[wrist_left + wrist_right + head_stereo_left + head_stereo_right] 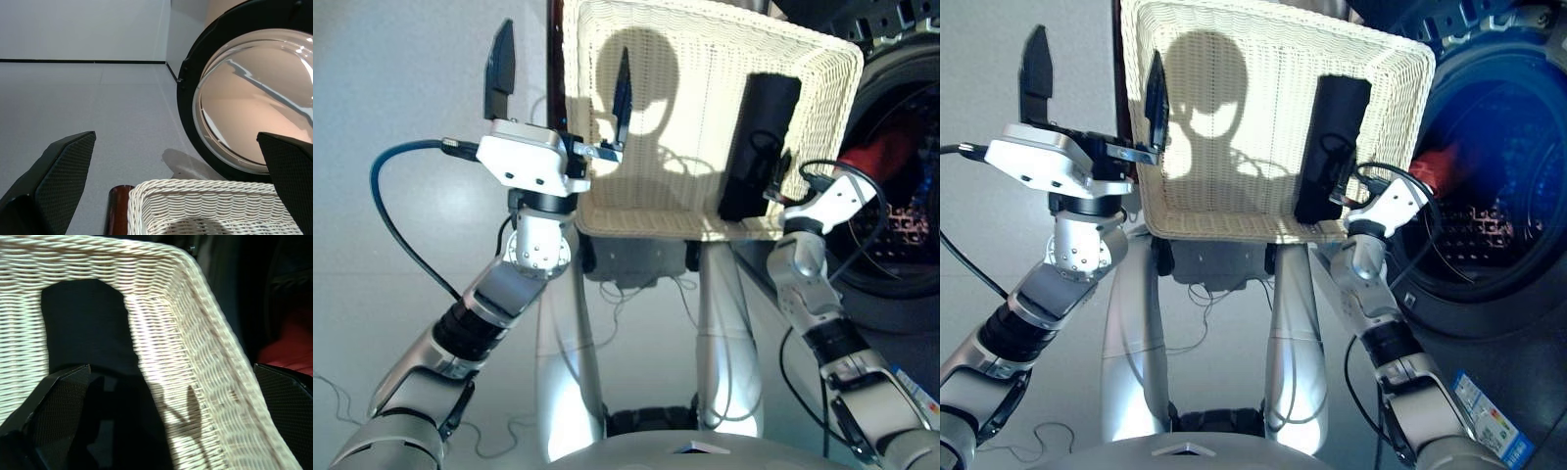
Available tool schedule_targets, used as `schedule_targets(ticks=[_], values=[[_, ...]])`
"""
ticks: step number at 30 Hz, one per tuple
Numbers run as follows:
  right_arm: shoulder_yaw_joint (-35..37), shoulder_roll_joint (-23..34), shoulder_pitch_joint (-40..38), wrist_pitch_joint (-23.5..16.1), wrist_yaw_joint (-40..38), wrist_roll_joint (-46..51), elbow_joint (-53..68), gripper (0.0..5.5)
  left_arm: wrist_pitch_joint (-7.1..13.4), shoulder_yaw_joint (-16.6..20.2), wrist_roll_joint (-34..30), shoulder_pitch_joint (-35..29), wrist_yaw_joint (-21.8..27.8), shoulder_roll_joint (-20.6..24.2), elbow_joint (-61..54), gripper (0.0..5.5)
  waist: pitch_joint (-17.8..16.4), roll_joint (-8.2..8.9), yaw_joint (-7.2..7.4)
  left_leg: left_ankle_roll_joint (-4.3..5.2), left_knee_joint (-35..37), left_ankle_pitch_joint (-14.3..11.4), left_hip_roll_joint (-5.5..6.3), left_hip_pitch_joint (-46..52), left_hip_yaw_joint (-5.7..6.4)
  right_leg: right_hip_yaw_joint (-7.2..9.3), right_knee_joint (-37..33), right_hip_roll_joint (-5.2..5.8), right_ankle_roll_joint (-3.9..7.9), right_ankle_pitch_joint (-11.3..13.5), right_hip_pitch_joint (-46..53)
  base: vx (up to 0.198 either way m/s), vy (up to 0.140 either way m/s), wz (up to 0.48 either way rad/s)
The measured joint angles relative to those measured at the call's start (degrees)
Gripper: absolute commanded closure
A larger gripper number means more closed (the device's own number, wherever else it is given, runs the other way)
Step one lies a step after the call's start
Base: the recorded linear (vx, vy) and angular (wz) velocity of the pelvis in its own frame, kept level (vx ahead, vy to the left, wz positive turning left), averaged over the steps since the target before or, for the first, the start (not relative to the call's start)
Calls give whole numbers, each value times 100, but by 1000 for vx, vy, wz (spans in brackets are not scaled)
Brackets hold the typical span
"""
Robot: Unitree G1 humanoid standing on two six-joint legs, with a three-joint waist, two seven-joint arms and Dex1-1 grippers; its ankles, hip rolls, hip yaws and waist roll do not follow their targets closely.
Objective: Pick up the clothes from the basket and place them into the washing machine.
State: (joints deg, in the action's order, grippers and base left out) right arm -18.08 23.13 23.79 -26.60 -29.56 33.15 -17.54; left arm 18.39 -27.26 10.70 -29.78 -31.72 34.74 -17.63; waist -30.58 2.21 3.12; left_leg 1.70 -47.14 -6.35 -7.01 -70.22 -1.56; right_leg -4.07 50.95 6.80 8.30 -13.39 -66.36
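With the right gripper spread open w/ one finger over the black cloth and one outside the basket rim, closing could pinch wicker instead.

The left arm rose bent at the elbow, its wrist turned upward at the basket's left near corner. The left gripper stood upright with its two black fingers spread wide apart, one finger outside the basket's left wall, the other over its inside, holding nothing. The right arm reached up from below to the basket's right near corner. The right gripper pointed into that corner with its fingers apart, one finger inside the basket, the other beyond its right wall.
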Motion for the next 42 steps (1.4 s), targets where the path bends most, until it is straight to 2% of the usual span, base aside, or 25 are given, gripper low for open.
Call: schedule_targets(ticks=[7, 12, 16, 21, 25, 26, 29, 30, 39, 40, 41, 42], values=[[-454, -11, 41, 137, 488, 183, -36, 0, 0, -2, 92, 4, 14, -5, 0, 0, 0, 0, -23, 1, 3, 1, 4, -6, 3, 1, 1, 0, 0, 0, -5, 0, 0, 0], [-713, -78, 499, 362, 608, 275, -872, 0, 0, -12, 134, -17, 80, -11, 3, 0, -1, -2, -28, 1, -6, 3, 13, -6, 2, 0, 11, 0, 0, 0, -6, 0, 0, 0], [-737, -262, 968, 510, 645, 282, -1692, 0, 4, -66, 297, -30, 160, -34, 8, 0, -3, -7, -100, 6, -12, 9, 25, -2, 5, 1, 33, -2, -1, -1, -8, 0, 0, 0], [-714, -365, 1486, 623, 614, 336, -2699, 0, 13, -175, 461, -105, 217, -78, 44, 0, -5, -27, -258, 25, -10, 43, 18, 2, 19, 2, 110, 14, -15, -15, -34, 0, 0, 0], [-679, -408, 1863, 735, 588, 437, -3412, 0, 28, -198, 611, -122, 330, -129, 142, 0, -3, -92, -340, 84, 9, 22, 28, 14, 75, 44, 160, 6, -54, -40, -27, 0, 0, 0], [-676, -404, 1953, 740, 617, 438, -3469, 0, 40, -200, 611, -126, 340, -136, 152, 0, -6, -103, -349, 72, 11, 93, 26, -2, 103, 62, 165, 19, -65, -32, -42, 0, 0, 0], [-667, -443, 2059, 737, 757, 460, -3689, 0, 42, -219, 627, -169, 439, -142, 214, 0, -6, -123, -344, 96, 12, 130, 31, -5, 134, 77, 202, 28, -86, -26, -50, -69, -11, 7], [-666, -455, 2122, 721, 847, 493, -3822, 0, 40, -236, 630, -193, 462, -138, 210, 0, 2, -146, -338, 132, 15, 109, 49, -3, 144, 87, 209, -5, -94, -22, -57, -102, -21, -21], [-632, -456, 2336, 596, 1038, 538, -3945, 0, 38, -358, 729, -413, 642, -105, 205, 0, 14, -191, -329, 139, 270, 114, 60, -43, 150, 24, 184, -11, -228, 61, -241, 0, 0, 0], [-631, -456, 2343, 587, 1038, 539, -3943, 145, 37, -368, 729, -421, 653, -105, 205, 0, 15, -193, -328, 141, 298, 114, 58, -44, 150, 20, 177, -11, -233, 64, -253, 0, 0, 0], [-630, -459, 2361, 584, 1080, 539, -3941, 347, 37, -378, 729, -433, 657, -105, 205, 0, 16, -194, -335, 142, 322, 114, 57, -50, 148, 17, 171, -10, -236, 66, -271, 0, 0, 0], [-629, -474, 2402, 585, 1093, 539, -3942, 427, 37, -388, 729, -454, 662, -105, 204, 0, 18, -199, -341, 147, 351, 113, 57, -69, 147, 16, 162, -10, -239, 68, -300, 0, 0, 0]])
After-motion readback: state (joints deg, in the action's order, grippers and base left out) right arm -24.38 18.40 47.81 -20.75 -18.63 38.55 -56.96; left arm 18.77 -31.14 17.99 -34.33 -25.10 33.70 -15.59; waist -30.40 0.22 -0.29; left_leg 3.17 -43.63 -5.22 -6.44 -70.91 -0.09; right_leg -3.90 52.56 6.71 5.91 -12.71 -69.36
